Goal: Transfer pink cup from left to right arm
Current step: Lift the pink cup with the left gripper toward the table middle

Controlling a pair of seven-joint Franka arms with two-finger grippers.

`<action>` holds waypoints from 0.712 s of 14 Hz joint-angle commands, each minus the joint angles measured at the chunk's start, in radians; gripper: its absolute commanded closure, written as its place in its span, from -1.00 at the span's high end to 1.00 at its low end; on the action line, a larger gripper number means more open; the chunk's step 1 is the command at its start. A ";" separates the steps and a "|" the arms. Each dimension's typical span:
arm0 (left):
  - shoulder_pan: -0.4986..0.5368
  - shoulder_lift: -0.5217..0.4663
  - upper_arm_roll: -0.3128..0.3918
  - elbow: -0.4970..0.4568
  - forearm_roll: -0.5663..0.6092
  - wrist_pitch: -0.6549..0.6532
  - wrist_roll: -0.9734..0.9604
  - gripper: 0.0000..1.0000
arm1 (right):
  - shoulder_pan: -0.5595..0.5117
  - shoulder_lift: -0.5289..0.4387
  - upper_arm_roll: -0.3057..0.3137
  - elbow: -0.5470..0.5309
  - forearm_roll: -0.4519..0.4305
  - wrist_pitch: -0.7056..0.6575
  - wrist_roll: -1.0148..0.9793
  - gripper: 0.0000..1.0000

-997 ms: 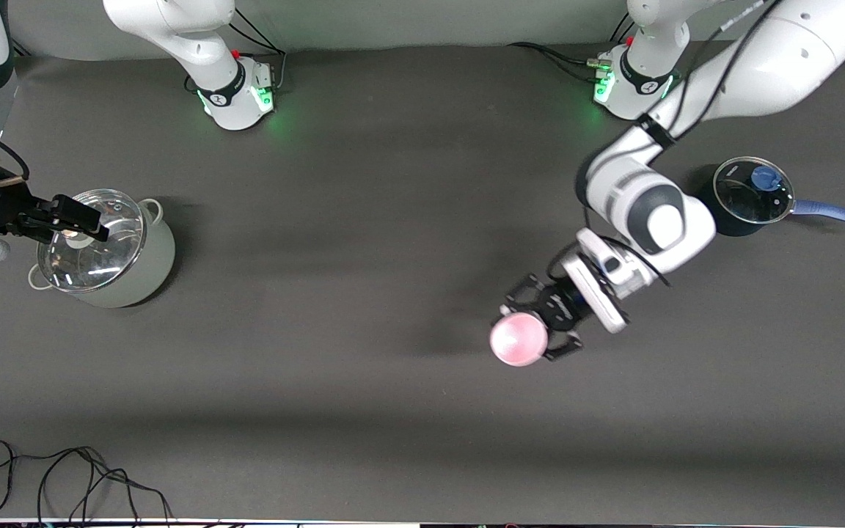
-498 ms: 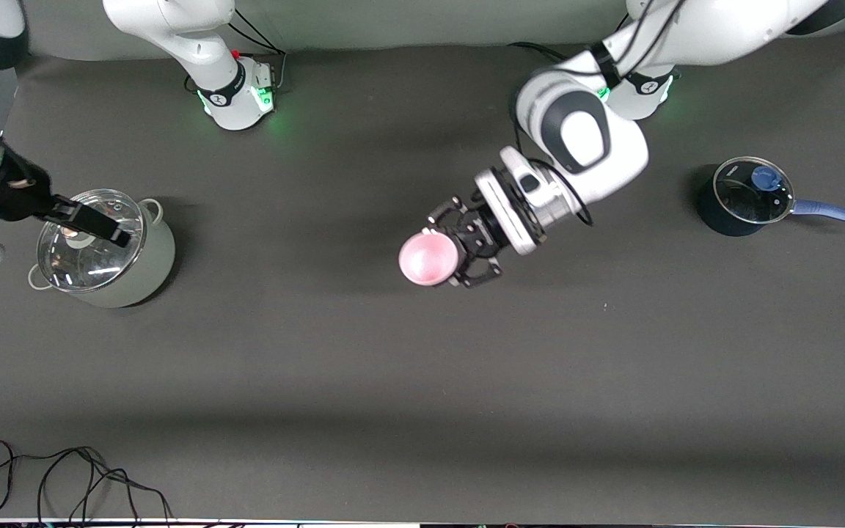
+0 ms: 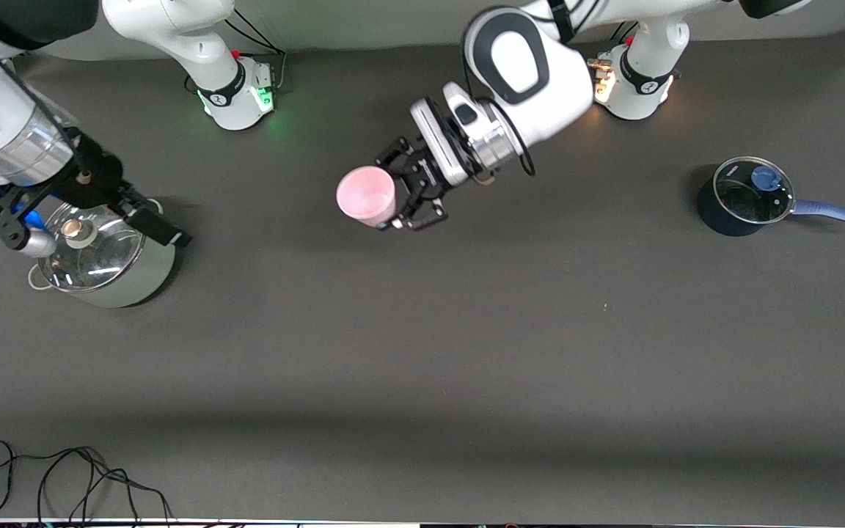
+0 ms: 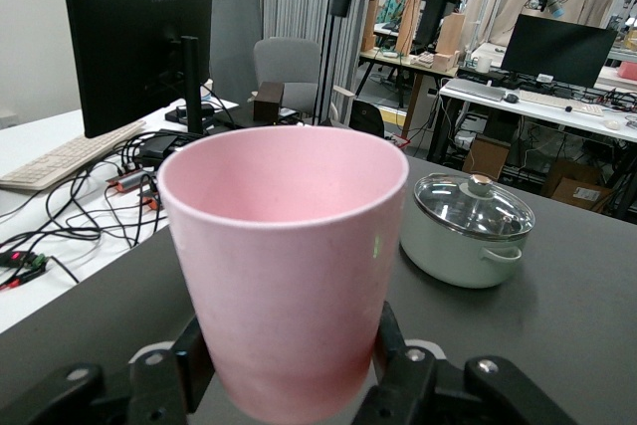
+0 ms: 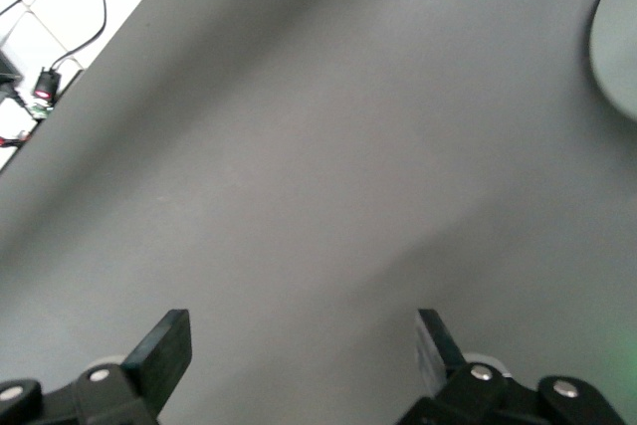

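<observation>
**Pink cup carried aloft, receiving claw spread wide**

The left claw (image 3: 402, 192) is clamped on the pink cup (image 3: 366, 195), holding it in the air above the bare worktop (image 3: 466, 352) at about 12 o'clock of the front view's centre. The cup's mouth faces upward, probably so the other arm can take its free side. The right claw (image 3: 81, 220) hangs released, fingers well apart, over the lidded pale pot (image 3: 103, 260) at 9 o'clock, seemingly readied for the handover. At 3 o'clock a lidded blue saucepan (image 3: 749, 196) stands untouched.

The left wrist view shows what the front cannot: both fingers (image 4: 191, 365) pressing the cup's tapered base, the cup (image 4: 289, 266) empty, and the pot (image 4: 468, 231) ahead. The right wrist view confirms nothing lies between its spread fingers (image 5: 159, 350).
</observation>
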 commanded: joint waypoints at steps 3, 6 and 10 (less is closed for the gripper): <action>-0.042 -0.028 0.037 0.037 -0.020 0.026 -0.013 -0.24 | 0.124 0.047 -0.007 0.127 0.050 -0.018 0.275 0.99; -0.040 -0.028 0.045 0.039 -0.018 0.026 -0.013 -0.24 | 0.229 0.070 -0.007 0.164 0.046 -0.021 0.457 0.99; -0.042 -0.028 0.057 0.037 -0.018 0.026 -0.013 -0.24 | 0.299 0.175 -0.007 0.253 0.038 -0.031 0.657 0.97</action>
